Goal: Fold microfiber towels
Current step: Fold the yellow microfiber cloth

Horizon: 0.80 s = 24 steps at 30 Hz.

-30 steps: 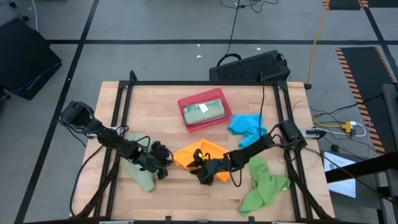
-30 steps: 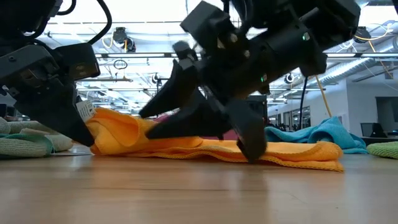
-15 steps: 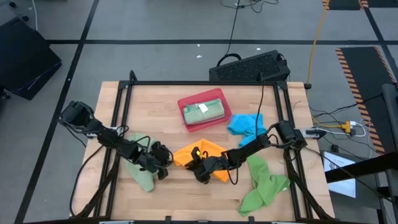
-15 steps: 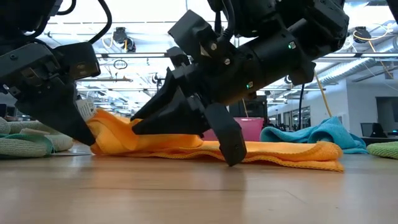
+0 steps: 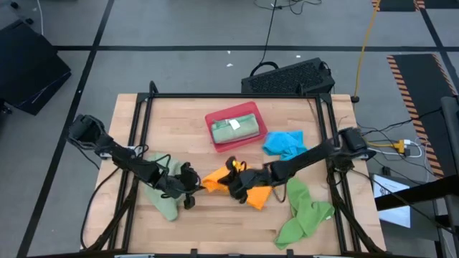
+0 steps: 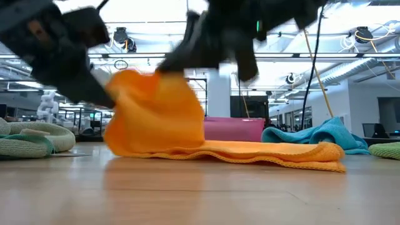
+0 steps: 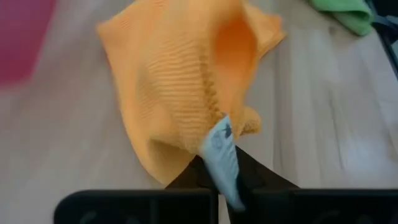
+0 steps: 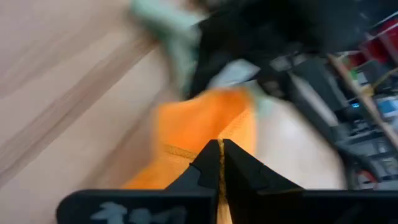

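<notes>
On your wooden table point(image 5: 179, 118) the orange towel point(image 5: 252, 192) lies near the middle front, one end lifted. Your right gripper point(image 5: 235, 177) pinches its raised edge from above; your left gripper point(image 5: 195, 188) is clamped on the corner with the small tag point(image 7: 221, 149).

Looks like a large open-plan robotics lab or industrial workspace. Seen from above: a butcher-block bench point(image 5: 186, 115) boxed in by a black metal frame point(image 5: 229, 94), standing on a grey floor point(image 5: 179, 25) with taped lines, loose cables point(image 5: 270, 29), an orange cord point(image 5: 367, 32) and hazard-striped edging point(image 5: 409, 89). Seen level across the bench: exposed ceiling ducts point(image 6: 369, 67), rows of strip lights point(image 6: 147, 62) and a white column point(image 6: 219, 94) among distant workstations.
</notes>
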### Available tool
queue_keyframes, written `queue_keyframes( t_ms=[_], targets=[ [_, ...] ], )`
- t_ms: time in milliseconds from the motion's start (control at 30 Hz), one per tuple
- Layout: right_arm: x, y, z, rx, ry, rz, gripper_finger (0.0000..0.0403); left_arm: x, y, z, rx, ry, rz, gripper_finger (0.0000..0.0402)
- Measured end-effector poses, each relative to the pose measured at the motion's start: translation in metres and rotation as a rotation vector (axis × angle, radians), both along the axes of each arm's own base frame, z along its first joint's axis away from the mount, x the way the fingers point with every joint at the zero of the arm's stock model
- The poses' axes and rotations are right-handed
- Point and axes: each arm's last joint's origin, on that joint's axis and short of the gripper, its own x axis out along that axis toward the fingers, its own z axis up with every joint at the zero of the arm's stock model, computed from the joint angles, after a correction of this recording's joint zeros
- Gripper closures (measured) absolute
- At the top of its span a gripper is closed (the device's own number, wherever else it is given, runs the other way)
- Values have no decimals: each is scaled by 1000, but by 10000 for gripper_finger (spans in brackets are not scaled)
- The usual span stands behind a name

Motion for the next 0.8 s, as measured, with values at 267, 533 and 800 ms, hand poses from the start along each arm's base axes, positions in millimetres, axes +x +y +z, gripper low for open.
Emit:
queue_keyframes(
  t_ms=[267, 533, 800],
  targets=[
    [-40, -56, 76, 75, 28, -29, 401, 23, 7, 59, 181, -144, -29, 394],
    [-75, -97, 69, 302, 146, 49, 401, 40, 33, 76, 310, -116, -46, 394],
    [-102, -111, 52, 353, 58, -67, 401, 59, 93, 100, 265, -44, -131, 397]
  ],
)
